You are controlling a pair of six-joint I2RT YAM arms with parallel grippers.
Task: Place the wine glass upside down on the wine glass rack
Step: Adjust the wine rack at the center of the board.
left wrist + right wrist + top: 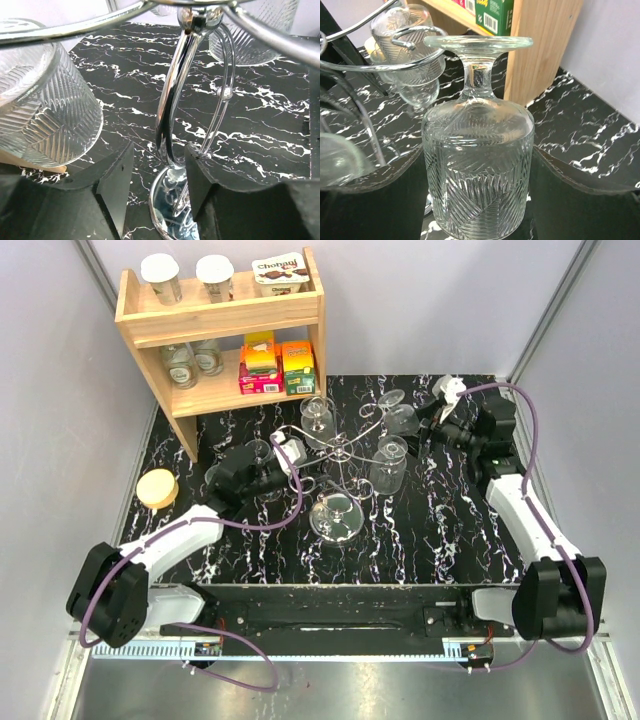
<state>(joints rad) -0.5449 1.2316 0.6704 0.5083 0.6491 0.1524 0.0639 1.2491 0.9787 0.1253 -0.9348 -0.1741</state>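
Note:
The wine glass rack (340,452) is a thin silver wire stand with a round disc base (337,516) at the table's middle. My right gripper (425,423) is shut on a ribbed wine glass (400,417), held upside down with its foot up, at the rack's right side. In the right wrist view the glass (477,165) fills the space between the fingers (580,172), its foot (478,43) beside a scroll arm (395,62). My left gripper (293,455) is open, its fingers (112,175) on either side of the rack's post (172,100) above the base (167,210).
Other glasses hang upside down on the rack (318,418), (389,466), (261,454); one is close on my left (40,115), another by the shelf (412,55). A wooden shelf (225,315) with cups and boxes stands back left. A yellow lid (157,488) lies at the left.

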